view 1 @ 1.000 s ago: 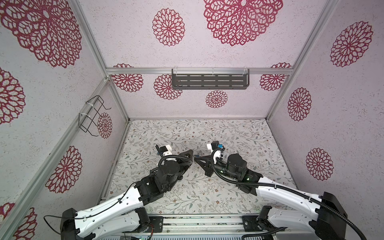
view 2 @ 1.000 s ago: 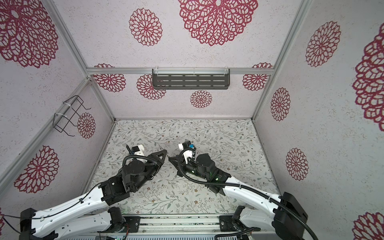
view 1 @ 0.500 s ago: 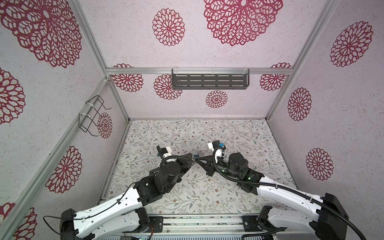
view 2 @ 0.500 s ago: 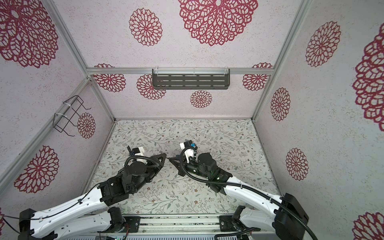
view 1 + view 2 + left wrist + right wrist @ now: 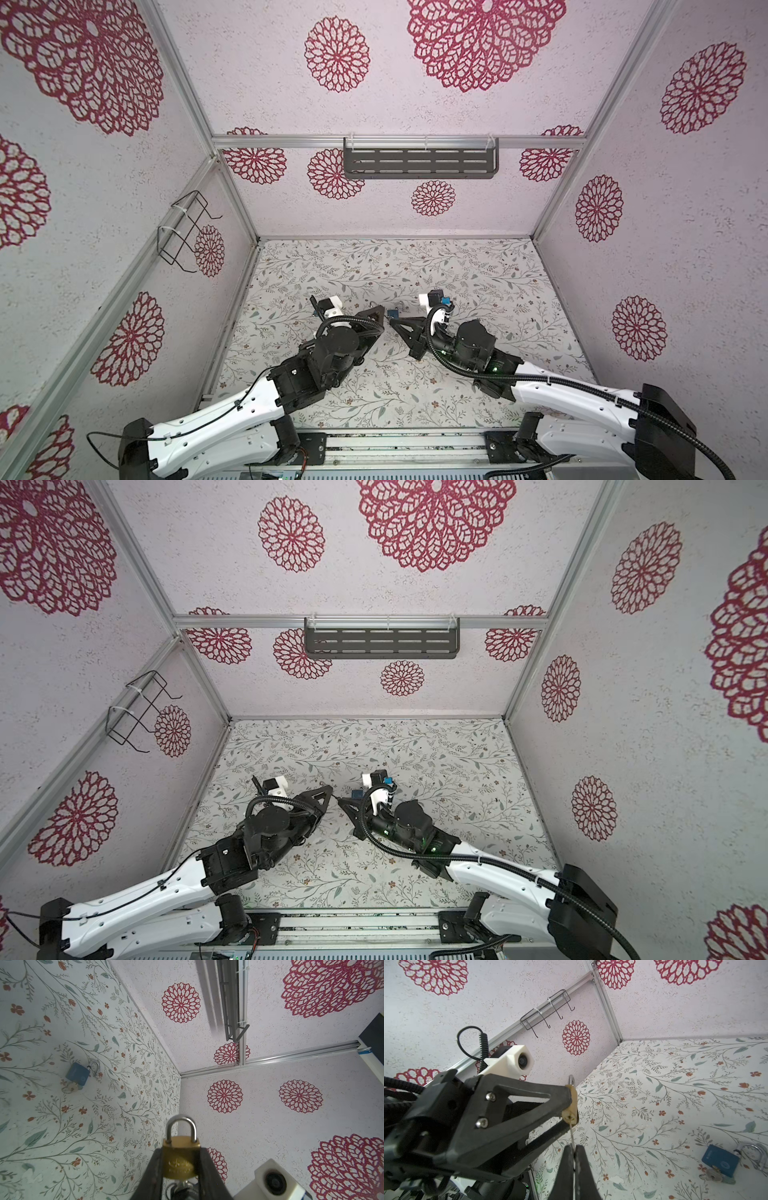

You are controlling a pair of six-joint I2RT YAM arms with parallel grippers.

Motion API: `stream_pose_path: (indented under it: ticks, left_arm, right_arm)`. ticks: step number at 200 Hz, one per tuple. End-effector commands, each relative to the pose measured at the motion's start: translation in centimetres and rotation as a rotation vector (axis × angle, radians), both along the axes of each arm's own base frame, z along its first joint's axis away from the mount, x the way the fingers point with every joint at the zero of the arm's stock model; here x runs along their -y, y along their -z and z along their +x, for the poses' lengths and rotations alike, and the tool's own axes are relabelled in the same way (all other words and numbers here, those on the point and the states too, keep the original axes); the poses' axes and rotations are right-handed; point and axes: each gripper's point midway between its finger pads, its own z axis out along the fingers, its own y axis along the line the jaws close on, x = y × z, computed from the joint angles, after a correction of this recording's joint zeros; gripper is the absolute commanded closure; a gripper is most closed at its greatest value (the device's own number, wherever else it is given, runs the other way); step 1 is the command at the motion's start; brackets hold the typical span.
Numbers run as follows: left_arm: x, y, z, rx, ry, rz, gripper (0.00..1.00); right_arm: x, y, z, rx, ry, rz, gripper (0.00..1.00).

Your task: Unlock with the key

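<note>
My left gripper [image 5: 180,1150] is shut on a brass padlock [image 5: 180,1159] with a steel shackle, clamping its body between both fingers. It hangs above the middle of the floral table [image 5: 478,291]. My right gripper [image 5: 573,1147] is shut on a thin silver key [image 5: 572,1134]. The key's blade reaches up to the keyhole on the brass padlock [image 5: 571,1109]; how deep it sits I cannot tell. In both top views the left gripper [image 5: 380,309] [image 5: 330,789] and right gripper [image 5: 392,321] [image 5: 340,801] meet tip to tip.
A blue padlock [image 5: 719,1160] [image 5: 77,1074] lies on the table with keys at its base, just behind the grippers [image 5: 392,311]. A dark slotted shelf [image 5: 419,164] hangs on the back wall. A wire rack [image 5: 183,232] is on the left wall.
Both gripper tips have shifted slightly toward the near side and stay close together. Neither grip has changed.
</note>
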Motion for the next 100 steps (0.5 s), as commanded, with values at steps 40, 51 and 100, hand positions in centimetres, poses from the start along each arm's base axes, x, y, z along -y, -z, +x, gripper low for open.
stream_pose_path:
  ticks: [40,51,100]
  left_arm:
    - [0.3,0.7,0.0,-0.020,-0.001,0.006,1.00]
    - [0.3,0.7,0.0,-0.018,-0.005,0.003,1.00]
    - [0.5,0.6,0.0,-0.015,0.001,0.000,1.00]
  right_arm:
    - [-1.4,-5.9,-1.5,0.031,-0.114,0.193,1.00]
    - [-1.5,-5.6,-1.6,0.038,-0.096,0.171,1.00]
    - [-0.1,-6.7,-0.7,0.004,-0.117,0.272,1.00]
